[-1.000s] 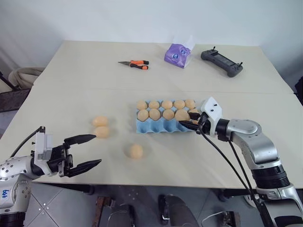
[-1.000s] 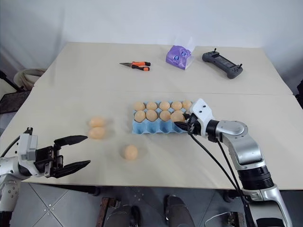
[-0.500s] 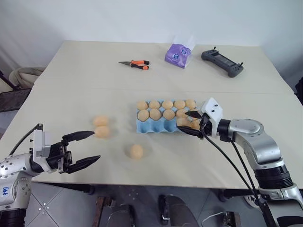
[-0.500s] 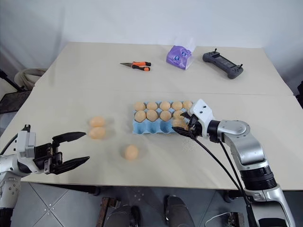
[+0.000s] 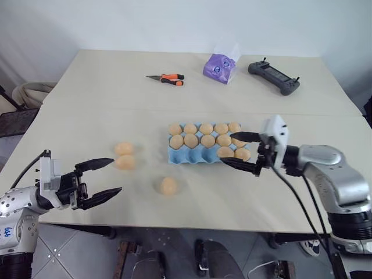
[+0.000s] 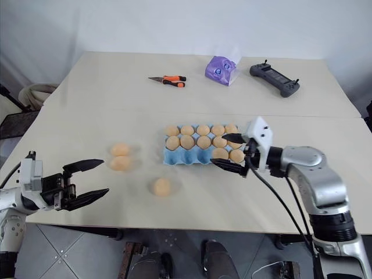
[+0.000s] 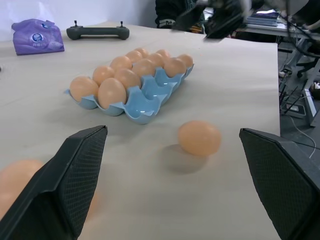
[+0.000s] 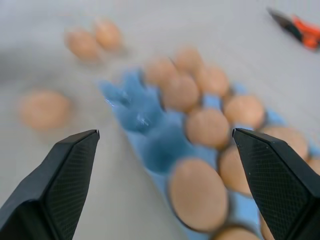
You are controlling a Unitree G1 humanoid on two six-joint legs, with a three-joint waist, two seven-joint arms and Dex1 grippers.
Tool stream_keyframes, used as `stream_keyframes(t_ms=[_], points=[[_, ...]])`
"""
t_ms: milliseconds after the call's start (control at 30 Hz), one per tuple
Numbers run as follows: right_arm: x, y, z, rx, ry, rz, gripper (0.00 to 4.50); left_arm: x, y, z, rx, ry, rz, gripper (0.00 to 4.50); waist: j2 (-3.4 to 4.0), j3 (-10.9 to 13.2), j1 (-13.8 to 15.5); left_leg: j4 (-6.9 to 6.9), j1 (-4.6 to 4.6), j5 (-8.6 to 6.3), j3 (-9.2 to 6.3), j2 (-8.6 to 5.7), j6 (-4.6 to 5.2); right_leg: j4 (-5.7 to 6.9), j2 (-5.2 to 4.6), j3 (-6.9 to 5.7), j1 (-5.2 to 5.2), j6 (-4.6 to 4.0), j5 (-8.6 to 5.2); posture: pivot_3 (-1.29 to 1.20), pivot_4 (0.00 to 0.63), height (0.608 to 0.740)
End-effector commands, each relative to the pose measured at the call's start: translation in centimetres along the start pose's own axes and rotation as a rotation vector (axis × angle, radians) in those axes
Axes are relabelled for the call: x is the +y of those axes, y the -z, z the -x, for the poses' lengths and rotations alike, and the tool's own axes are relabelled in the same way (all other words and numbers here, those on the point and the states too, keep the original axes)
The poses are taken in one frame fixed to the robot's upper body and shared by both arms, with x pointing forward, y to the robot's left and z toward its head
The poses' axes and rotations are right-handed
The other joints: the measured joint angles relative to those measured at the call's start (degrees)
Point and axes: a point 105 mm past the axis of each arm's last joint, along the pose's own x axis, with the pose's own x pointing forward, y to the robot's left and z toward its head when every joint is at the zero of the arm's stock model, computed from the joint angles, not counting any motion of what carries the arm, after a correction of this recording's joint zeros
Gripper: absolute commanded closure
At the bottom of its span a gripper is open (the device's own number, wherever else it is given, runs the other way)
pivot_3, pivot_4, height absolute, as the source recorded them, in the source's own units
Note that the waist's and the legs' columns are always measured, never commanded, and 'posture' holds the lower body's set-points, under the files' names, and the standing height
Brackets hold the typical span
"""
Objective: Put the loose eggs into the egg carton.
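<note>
**A:** Starting at your left, what is the left gripper (image 5: 103, 176) doing?

**B:** It is hovering over the near left edge of the table (image 5: 87, 116) with its fingers (image 5: 96, 163) spread wide, and you are holding nothing in them. It is pointing toward the loose eggs.

**A:** Where are those lying?

**B:** You are looking at three loose eggs on the bare table. Two (image 5: 123, 149) (image 5: 125, 162) are sitting side by side, just beyond the left fingertips. The third (image 5: 168, 185) is resting alone, nearer the front edge, between that pair and the egg carton (image 5: 192, 156).

**A:** And the carton?

**B:** It is sitting mid-table, to the right of the loose eggs. Its far row and middle row are holding five eggs each. In the near row, two eggs (image 5: 225, 152) (image 5: 242, 154) are sitting at the right end, while the three cups to their left are showing blue.

**A:** The right side?

**B:** The right gripper (image 5: 235, 149) is hanging just by the carton's right end with its fingers (image 5: 246, 136) wide apart, one over the eggs there and one near the carton's front corner. You are gripping nothing with it.

**A:** Anything lying farther back?

**B:** An orange-handled cutter (image 5: 164, 78), a purple packet (image 5: 219, 65) and a dark handheld controller (image 5: 274, 77) are lying along the far part of the table, well apart from the carton.
</note>
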Motion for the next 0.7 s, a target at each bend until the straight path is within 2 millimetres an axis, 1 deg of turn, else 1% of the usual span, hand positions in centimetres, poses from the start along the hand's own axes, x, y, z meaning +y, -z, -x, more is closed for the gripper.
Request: stream_keyframes(t_ms=[33, 100, 200, 233, 367, 433, 567, 633, 700], points=[[1.9, -1.1, 2.4, -0.064, -0.107, -0.012, 0.03, 0.3, -0.2, 0.6, -0.005, -0.015, -0.029, 0.0, -0.01, 0.0, 0.04, 0.01, -0.01, 0.0, 0.0, 0.0, 0.0, 0.0, 0.0, 0.0, 0.0, 0.0, 0.0, 0.0, 0.15, 0.74], [2.5, -0.1, 3.9, -0.045, -0.131, -0.051, 0.03, 0.6, -0.1, 0.8, -0.003, -0.026, -0.028, 0.0, -0.01, 0.0, 0.16, 0.02, 0.0, -0.01, 0.0, -0.01, 0.01, -0.01, 0.0, 0.0, 0.02, 0.01, 0.0, 0.0, 0.15, 0.74], [2.7, 2.2, 5.9, 0.044, -0.126, -0.089, 0.03, 0.9, 0.1, 1.2, 0.005, -0.039, -0.028, 0.0, -0.01, 0.01, 0.37, 0.02, 0.01, -0.01, -0.01, -0.01, 0.02, -0.02, 0.0, 0.0, 0.02, 0.01, 0.0, 0.0, 0.15, 0.74], [2.8, 2.7, 6.4, 0.065, -0.126, -0.092, 0.03, 1.0, 0.1, 1.3, 0.007, -0.042, -0.028, 0.0, -0.03, 0.01, 0.27, 0.05, 0.01, -0.01, 0.01, -0.01, 0.03, -0.01, 0.0, 0.02, 0.02, 0.01, 0.0, 0.0, 0.15, 0.74], [2.6, 3.9, 8.2, 0.107, -0.102, -0.091, 0.03, 1.2, 0.2, 1.9, 0.016, -0.056, -0.028, 0.0, -0.03, 0.01, 0.12, 0.07, 0.06, 0.03, 0.02, -0.02, 0.07, 0.05, 0.01, 0.04, 0.04, 0.04, 0.02, 0.0, 0.15, 0.74], [2.6, 4.0, 8.6, 0.108, -0.099, -0.087, 0.03, 1.3, 0.2, 2.1, 0.019, -0.058, -0.028, 0.0, -0.04, 0.02, 0.09, 0.08, 0.06, 0.03, 0.02, -0.02, 0.07, 0.06, 0.02, 0.03, 0.04, 0.04, 0.02, 0.0, 0.15, 0.74], [2.2, 5.0, 10.0, 0.15, -0.07, -0.085, 0.03, 1.5, 0.1, 2.4, 0.021, -0.067, -0.029, 0.0, -0.03, 0.02, 0.16, 0.06, 0.06, 0.02, 0.01, -0.02, 0.05, 0.04, 0.02, 0.03, 0.04, 0.04, 0.02, 0.0, 0.15, 0.74], [2.2, 5.1, 10.2, 0.158, -0.069, -0.084, 0.03, 1.6, 0.0, 2.4, 0.021, -0.065, -0.032, 0.0, -0.04, 0.02, 0.17, 0.07, 0.05, 0.02, 0.02, -0.02, 0.05, 0.03, 0.01, 0.03, 0.04, 0.04, 0.02, 0.0, 0.15, 0.74], [2.1, 5.0, 10.0, 0.151, -0.071, -0.077, 0.03, 1.7, -0.1, 2.5, 0.017, -0.062, -0.037, 0.0, -0.04, 0.02, 0.17, 0.07, 0.05, 0.02, 0.02, -0.02, 0.05, 0.03, 0.01, 0.03, 0.04, 0.04, 0.02, 0.0, 0.15, 0.74]])
